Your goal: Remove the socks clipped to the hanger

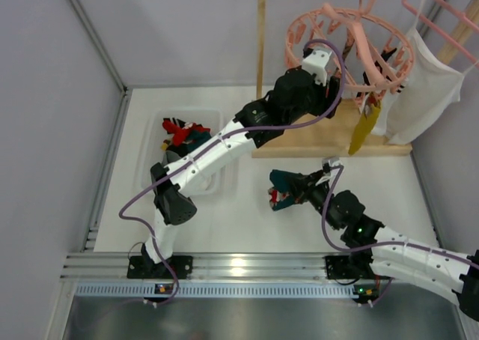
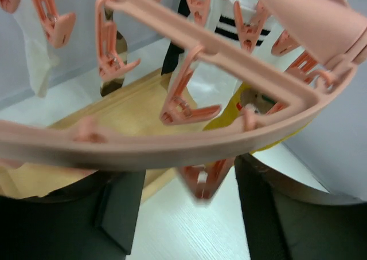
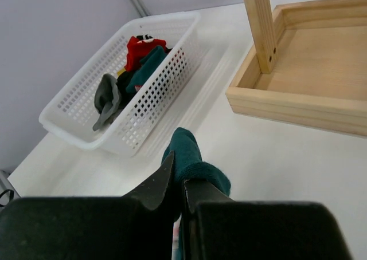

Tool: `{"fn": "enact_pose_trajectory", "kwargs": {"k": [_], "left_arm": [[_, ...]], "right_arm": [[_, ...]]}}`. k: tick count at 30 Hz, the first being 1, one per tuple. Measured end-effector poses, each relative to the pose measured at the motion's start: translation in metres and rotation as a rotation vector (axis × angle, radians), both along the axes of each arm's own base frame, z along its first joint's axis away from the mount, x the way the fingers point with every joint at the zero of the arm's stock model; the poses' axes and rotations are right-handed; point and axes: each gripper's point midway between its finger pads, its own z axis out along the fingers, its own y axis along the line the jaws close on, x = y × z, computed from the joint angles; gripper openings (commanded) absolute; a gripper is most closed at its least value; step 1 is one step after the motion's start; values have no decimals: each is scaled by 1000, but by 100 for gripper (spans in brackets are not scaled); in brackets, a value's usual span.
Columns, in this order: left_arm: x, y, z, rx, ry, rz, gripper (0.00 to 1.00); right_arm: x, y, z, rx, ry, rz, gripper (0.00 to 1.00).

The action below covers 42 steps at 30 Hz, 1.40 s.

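Observation:
The round pink hanger (image 1: 348, 44) hangs from the wooden rail, and its ring (image 2: 172, 142) crosses the left wrist view. My left gripper (image 1: 340, 74) is raised to the ring. Its fingers (image 2: 120, 208) stand apart on either side of one dangling peg (image 2: 203, 180) without touching it; that peg holds nothing. A mustard sock (image 1: 364, 130) is still clipped on, as are a black sock (image 2: 172, 59) and a white striped sock (image 2: 238, 28). My right gripper (image 3: 179, 174) is shut on a teal sock (image 3: 189, 157), low over the table (image 1: 288, 190).
A white basket (image 3: 143, 108) on the left holds red, teal and grey socks (image 1: 183, 134). The wooden rack's base tray (image 3: 304, 71) and post (image 3: 261, 25) stand behind. A large white garment (image 1: 426, 85) hangs at the right. Grey walls close in both sides.

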Motion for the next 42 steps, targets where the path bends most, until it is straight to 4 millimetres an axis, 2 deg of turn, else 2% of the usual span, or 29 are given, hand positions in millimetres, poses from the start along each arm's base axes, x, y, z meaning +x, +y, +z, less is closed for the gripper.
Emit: {"fn": "enact_pose_trajectory", "kwargs": {"k": [2,5,7,10,13,16,19,20,23,25,27,32,37,42], "left_arm": [[-2,2,-9,11,17,2,83],[-6,15,-28,43,60,29,91],[-13,30,-41,70,90,57,98],[-25,64,-52,97,123,120,98],[-38,115,-55,106,126,226,98],[-50,179,-56,107,153,365,98],[-49,264,-59,75,196,539,98],[-46,301,-61,59,209,625,98],[-54,391,-71,67,242,860,98],[-72,425,-73,75,253,946,98],[-91,442,-68,74,251,973,98],[-132,466,-49,28,216,971,98],[-168,493,-22,-65,124,991,98],[-195,514,-11,-138,58,1016,98]], "right_arm": [[-2,-3,1,1,2,-3,0],[-4,-9,1,0,9,-14,0],[-5,-13,-1,-11,18,-23,0],[-5,-17,-10,-42,39,-35,0],[-6,-18,-22,-87,66,-34,0],[-5,-13,-29,-145,90,-15,0],[-3,3,-26,-198,103,35,0],[-2,11,-21,-209,103,59,0],[2,39,-6,-242,97,145,0],[4,68,5,-270,86,226,0],[4,100,17,-291,66,314,0],[6,181,36,-336,16,514,0],[22,246,48,-351,-18,633,4],[45,302,53,-363,-47,699,5]]}}
